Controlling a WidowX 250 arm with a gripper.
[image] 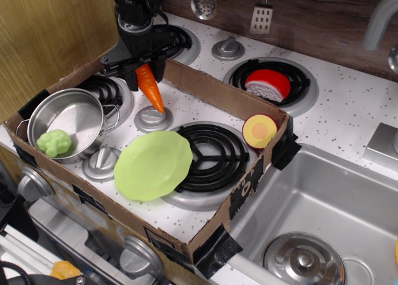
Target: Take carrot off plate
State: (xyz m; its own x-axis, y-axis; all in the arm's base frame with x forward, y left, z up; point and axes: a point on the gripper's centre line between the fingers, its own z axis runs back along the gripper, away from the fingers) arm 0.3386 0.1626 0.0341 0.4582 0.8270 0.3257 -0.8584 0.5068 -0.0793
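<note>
Gripper [144,73] pinching carrot [151,89] by its top, tip hanging over a stove knob [153,118], clear of plate [153,164]. Lower gently onto bare stovetop, then release.

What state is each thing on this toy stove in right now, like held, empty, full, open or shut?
tool: shut on the carrot, above the stove.
carrot: held, tip pointing down, off the plate.
plate: empty, lying flat partly over the front burner.
steel pot: uncovered, holding the broccoli.
broccoli: resting inside the pot.
round red-rimmed toy: lying against the cardboard wall.
sink: no water seen, drain plug in place.
</note>
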